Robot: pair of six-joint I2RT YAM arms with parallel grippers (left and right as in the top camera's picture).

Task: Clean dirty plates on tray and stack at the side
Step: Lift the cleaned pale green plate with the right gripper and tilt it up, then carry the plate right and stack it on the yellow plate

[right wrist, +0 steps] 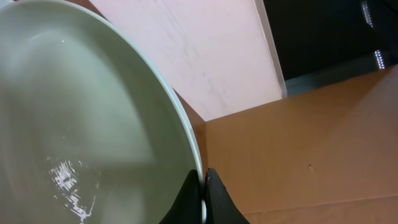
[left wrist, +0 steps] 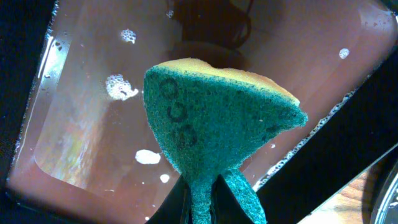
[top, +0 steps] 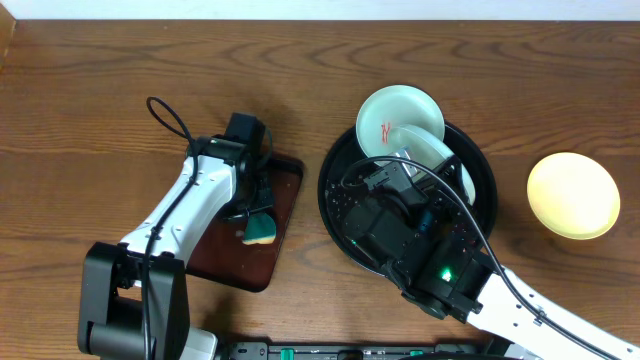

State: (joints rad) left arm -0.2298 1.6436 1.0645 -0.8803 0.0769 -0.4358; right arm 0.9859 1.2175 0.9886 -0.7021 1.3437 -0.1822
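The round black tray [top: 340, 205] sits right of centre. A mint-white plate with a red smear [top: 392, 118] lies on its far rim. My right gripper [top: 432, 185] is shut on the rim of a second mint-white plate [top: 425, 148] and holds it tilted over the tray; the wrist view shows that plate [right wrist: 81, 124] wet and pinched in the jaws [right wrist: 203, 196]. The pale yellow plate [top: 573, 195] lies on the bare wood at the right. My left gripper [top: 255, 205] is shut on a green-and-yellow sponge [left wrist: 217, 124], also seen from overhead [top: 262, 231].
A dark maroon rectangular tray [top: 285, 190] lies under the left gripper, wet with foam specks [left wrist: 121, 87]. Brown wood tabletop [top: 100, 90] surrounds both trays. Black cables loop over both arms.
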